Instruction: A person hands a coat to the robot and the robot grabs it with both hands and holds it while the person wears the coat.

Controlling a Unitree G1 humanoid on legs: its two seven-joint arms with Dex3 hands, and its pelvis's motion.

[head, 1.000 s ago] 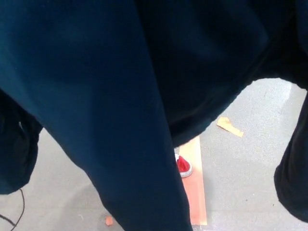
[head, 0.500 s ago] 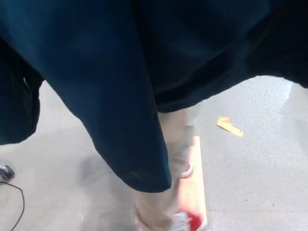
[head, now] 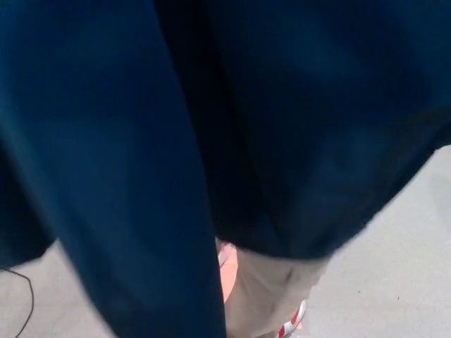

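Observation:
A dark blue coat (head: 211, 120) fills nearly the whole head view, hanging close in front of the camera. A long fold or sleeve (head: 127, 232) of it drops to the bottom edge at left centre. Below the coat's hem a person's leg in beige trousers (head: 271, 292) shows, with a red and white shoe (head: 294, 324) on the floor. Neither of my hands shows; the coat hides everything above the hem.
Grey floor (head: 394, 267) shows at the lower right and lower left. An orange strip (head: 229, 274) lies on the floor beside the person's leg. A thin black cable (head: 27, 299) curls at the bottom left.
The coat has spread and come lower, now covering almost the whole picture. The person's leg and shoe have shifted right. The yellow scrap on the floor is hidden now.

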